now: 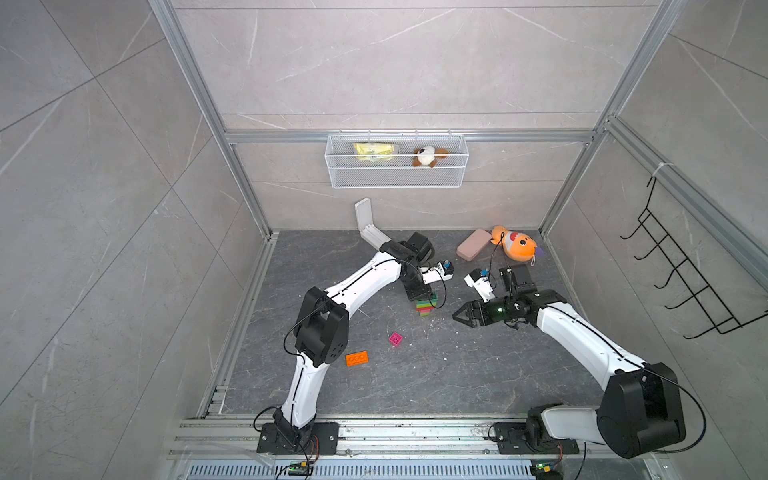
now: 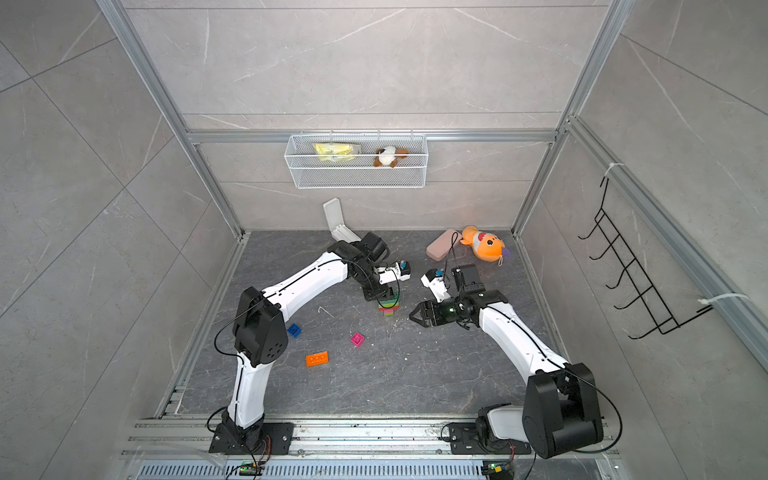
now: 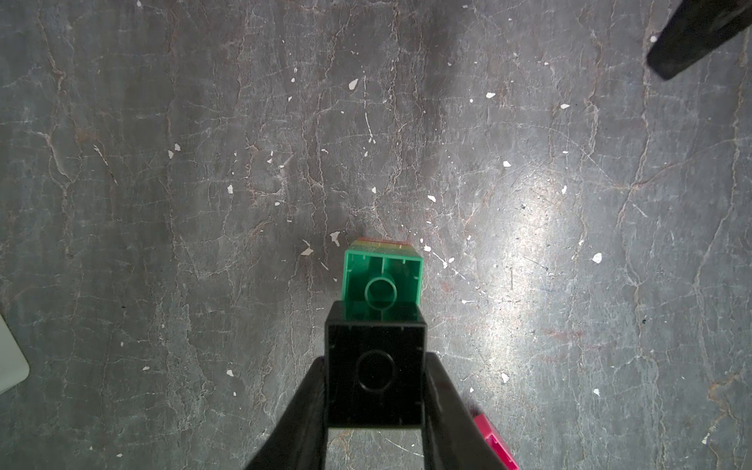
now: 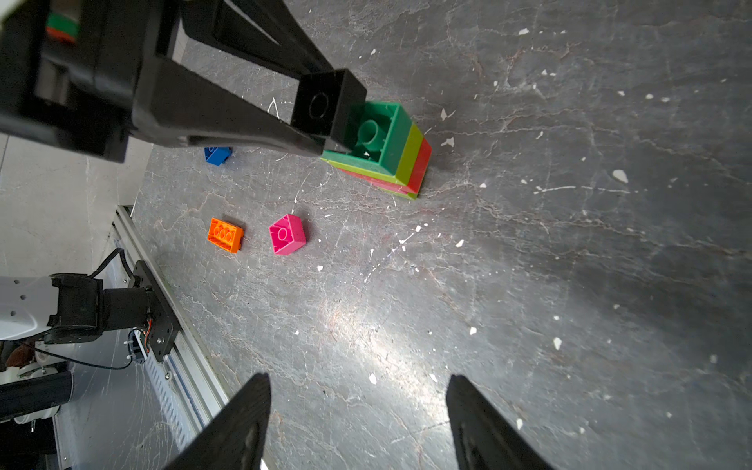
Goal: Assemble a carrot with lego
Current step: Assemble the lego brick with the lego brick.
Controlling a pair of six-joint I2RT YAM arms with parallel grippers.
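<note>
The left hand (image 4: pixel 325 110) is clamped on a black square brick (image 3: pixel 375 372) by its flat side walls. Right at its fingertips, the carrot stack (image 4: pixel 401 162) stands on the tabletop (image 4: pixel 529 285), and the black brick overlaps its top green brick (image 3: pixel 382 276). The right hand (image 4: pixel 358 380) hangs open and empty nearby. The bricks look light, rigid and smooth, so squeezing opposite walls should suit them, though the narrow stack may tip.

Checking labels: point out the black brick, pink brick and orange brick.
black brick (image 4: pixel 320 104): right wrist view, its open face.
pink brick (image 4: pixel 287 235): right wrist view, its upward face.
orange brick (image 4: pixel 225 235): right wrist view, its upward face.
</note>
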